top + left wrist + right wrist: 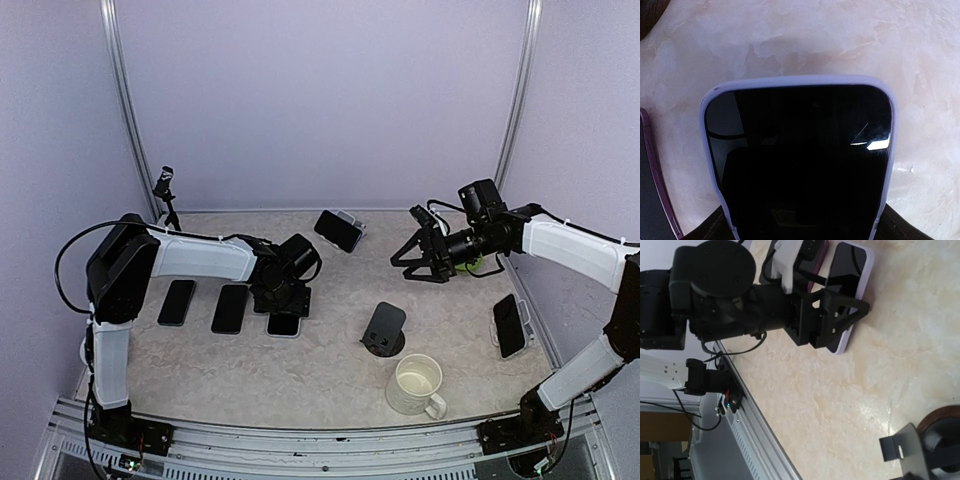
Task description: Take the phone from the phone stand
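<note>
The whole table (330, 380) is overlooked from above and behind the arm bases, facing forward and down. The lilac-cased phone (800, 160) is seen from very close above by the left wrist camera. The right wrist view is turned sideways and aimed low across the table at the left tool (852, 326). That phone is shared by all three views.

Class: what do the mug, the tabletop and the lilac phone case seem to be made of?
Mug: probably glazed ceramic; cream, slight sheen.
Tabletop: marble-look stone or laminate; beige veining.
Phone case: likely silicone or soft plastic; matte, rounded rim.
</note>
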`<state>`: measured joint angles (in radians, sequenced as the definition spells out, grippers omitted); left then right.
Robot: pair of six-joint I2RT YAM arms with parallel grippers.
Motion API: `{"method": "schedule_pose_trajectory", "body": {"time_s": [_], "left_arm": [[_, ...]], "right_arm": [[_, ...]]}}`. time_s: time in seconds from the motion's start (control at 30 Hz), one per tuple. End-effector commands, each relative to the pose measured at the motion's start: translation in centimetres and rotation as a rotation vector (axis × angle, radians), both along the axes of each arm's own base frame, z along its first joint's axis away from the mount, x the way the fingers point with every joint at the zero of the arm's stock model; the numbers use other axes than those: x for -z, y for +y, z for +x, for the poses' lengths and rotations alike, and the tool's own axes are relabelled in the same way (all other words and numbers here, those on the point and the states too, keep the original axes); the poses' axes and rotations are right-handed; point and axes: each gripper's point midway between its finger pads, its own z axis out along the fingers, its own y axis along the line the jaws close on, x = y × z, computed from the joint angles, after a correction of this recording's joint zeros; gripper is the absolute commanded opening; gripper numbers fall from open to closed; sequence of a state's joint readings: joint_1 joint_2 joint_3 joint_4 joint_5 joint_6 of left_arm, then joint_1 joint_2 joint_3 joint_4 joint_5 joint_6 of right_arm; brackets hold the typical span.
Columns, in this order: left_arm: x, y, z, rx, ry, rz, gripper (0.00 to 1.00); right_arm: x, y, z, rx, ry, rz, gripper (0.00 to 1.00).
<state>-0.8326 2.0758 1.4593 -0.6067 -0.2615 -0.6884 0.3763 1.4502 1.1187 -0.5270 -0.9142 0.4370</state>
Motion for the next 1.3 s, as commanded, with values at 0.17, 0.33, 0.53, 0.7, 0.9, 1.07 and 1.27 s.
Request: {"method": "schedule_pose_trajectory", "body": {"time_s": [0.17, 0.33, 0.53, 0.7, 0.9, 1.07, 1.27], "left_arm": [[-0.2, 0.3, 1.4, -0.019, -0.030, 0.023, 0.43], [0.1, 0.5, 1.0, -0.022, -0.014, 0.020, 0.56], [-0.3, 0.2, 1.0, -0.004, -0.010, 0.007, 0.78], [-0.8, -0.2, 1.1, 0.010, -0.014, -0.016, 0.98], [-2.7, -0.9, 1.6, 0.034, -0.053, -0.054, 0.99], [-6.8, -1.5, 2.3, 0.079, -0.152, -0.113, 0.99], [-11.6, -2.9, 2.0, 0.184, -0.253, -0.240, 0.99]], "right_arm": [[0.7, -0.5, -0.1, 0.006, -0.004, -0.017, 0.89], [1.5, -0.7, -0.1, 0.008, 0.000, -0.039, 0.89], [2.7, -1.0, -0.4, 0.006, 0.007, -0.062, 0.89], [4.1, -1.3, -0.7, 0.003, 0.015, -0.090, 0.88], [6.4, -1.7, -1.5, -0.006, 0.040, -0.122, 0.80], [8.2, -1.3, -2.2, -0.034, 0.059, -0.130, 0.68], [9.7, -0.4, -2.3, -0.068, 0.067, -0.117, 0.62]]}}
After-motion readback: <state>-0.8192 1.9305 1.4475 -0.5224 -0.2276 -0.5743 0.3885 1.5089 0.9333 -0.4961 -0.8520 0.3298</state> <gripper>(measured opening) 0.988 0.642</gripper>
